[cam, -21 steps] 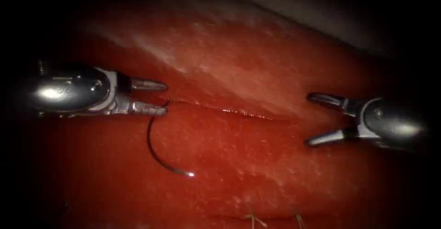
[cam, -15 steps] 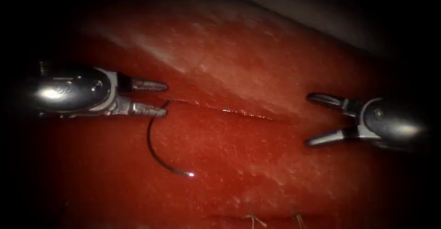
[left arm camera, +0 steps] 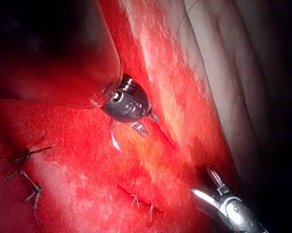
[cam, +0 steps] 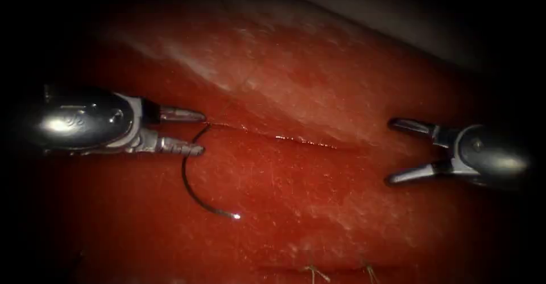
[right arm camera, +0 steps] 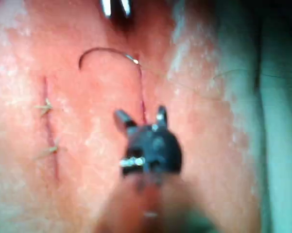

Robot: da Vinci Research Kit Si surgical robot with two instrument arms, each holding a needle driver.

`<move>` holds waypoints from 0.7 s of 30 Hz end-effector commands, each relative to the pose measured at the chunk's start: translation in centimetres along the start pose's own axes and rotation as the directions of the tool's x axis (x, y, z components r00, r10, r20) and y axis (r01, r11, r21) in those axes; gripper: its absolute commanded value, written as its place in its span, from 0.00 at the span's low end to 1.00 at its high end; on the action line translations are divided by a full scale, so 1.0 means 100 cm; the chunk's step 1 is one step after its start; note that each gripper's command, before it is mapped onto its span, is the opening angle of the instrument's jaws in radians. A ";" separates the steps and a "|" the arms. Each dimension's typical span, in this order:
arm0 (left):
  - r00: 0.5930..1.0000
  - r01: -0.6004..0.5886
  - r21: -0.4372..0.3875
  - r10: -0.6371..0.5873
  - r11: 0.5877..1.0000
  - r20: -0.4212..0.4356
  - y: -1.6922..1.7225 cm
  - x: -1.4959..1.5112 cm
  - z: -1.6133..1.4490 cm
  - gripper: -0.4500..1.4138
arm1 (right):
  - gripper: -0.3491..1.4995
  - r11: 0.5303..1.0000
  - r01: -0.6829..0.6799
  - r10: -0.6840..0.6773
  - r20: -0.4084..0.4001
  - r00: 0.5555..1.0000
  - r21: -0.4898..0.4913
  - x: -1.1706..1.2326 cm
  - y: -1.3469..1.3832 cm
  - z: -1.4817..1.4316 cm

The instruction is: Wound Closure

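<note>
Needle [cam: 190,190] lies loose on the tissue [cam: 318,204], its curve on the near side of the cut [cam: 284,138] at the left end, 1 end at the cut line by the left tool [cam: 190,130], whose 2 jaws are spread apart and grip nothing, the lower jaw just beside the needle's upper curve, probably placed to grasp there. Right tool [cam: 398,150] sits well apart at the cut's right end, jaws also spread and empty. Tissue is wet with red fluid [cam: 296,140], knotted thread ends [cam: 315,271] at the near edge, pale background [cam: 398,11] beyond the far side.
</note>
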 end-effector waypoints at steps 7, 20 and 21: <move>0.992 0.016 -0.166 0.005 0.986 0.126 0.0015 0.0005 0.0015 0.57 | 0.71 1.000 0.003 -0.003 -0.008 1.000 -0.005 -0.0003 0.0003 0.0014; 0.921 0.043 -0.280 0.071 0.959 0.384 0.0030 0.0011 0.0056 0.59 | 0.72 1.000 0.003 -0.003 -0.009 1.000 -0.004 -0.0001 -0.0002 0.0014; 0.919 0.046 -0.280 0.070 0.959 0.389 0.0029 0.0009 0.0059 0.59 | 0.72 1.000 0.003 -0.003 -0.009 1.000 -0.004 -0.0001 -0.0002 0.0014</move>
